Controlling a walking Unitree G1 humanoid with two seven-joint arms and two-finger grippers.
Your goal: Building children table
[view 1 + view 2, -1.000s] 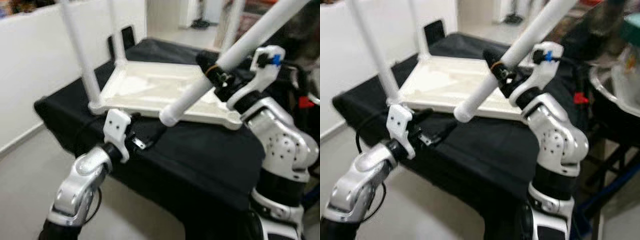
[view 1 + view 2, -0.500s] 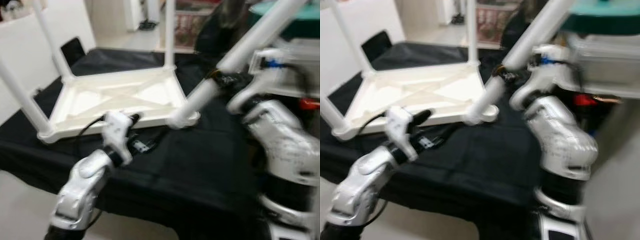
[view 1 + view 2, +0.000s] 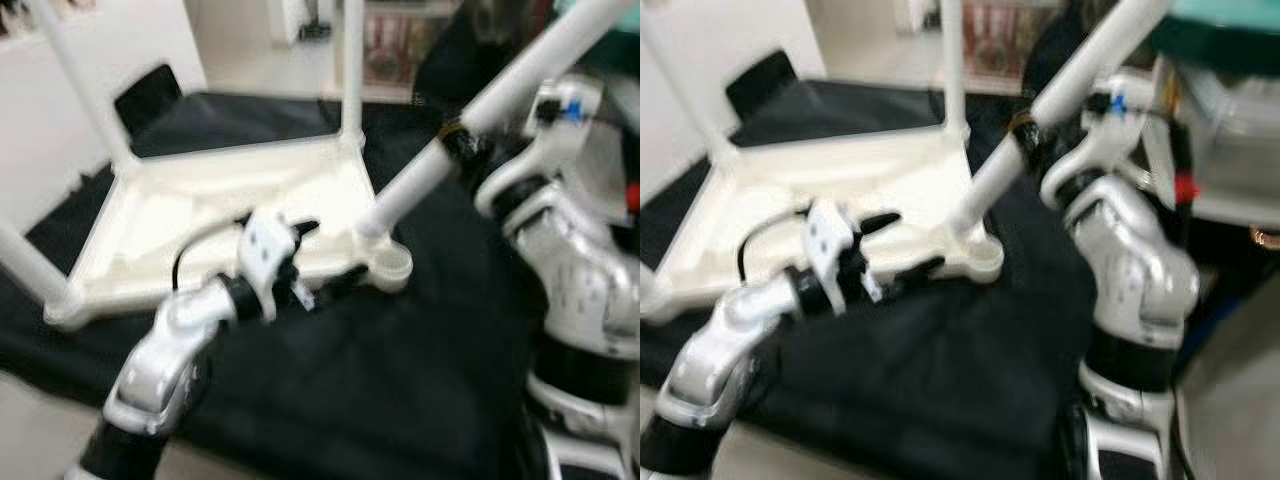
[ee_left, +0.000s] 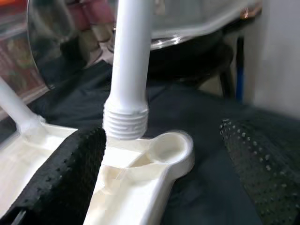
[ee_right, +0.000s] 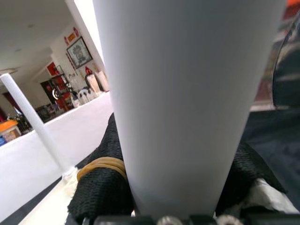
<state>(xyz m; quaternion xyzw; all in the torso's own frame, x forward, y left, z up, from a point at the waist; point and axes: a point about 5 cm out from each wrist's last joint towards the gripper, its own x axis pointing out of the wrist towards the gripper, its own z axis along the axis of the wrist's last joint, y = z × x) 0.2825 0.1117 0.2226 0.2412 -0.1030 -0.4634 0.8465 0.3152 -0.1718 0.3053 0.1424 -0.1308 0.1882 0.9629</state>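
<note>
White plastic children's tabletop [image 3: 220, 205] lies upside down on the black-draped desk [image 3: 400, 350], three legs fitted. Right tool [image 3: 462, 145], clamping the fourth white leg [image 4: 129, 70], hovers beside the empty corner socket [image 4: 169, 146]; left tool [image 4: 164, 187] spread wide nearby.

A black cloth [image 3: 420, 340] covers the work surface, a framed picture [image 5: 79, 52] hanging on the far wall.

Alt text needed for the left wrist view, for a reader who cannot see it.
A white plastic table leg with a threaded end hangs tilted just beside the empty round corner socket of the upturned white tabletop, not yet in. The left hand is open, its black dotted fingers flanking that corner above black cloth.
</note>
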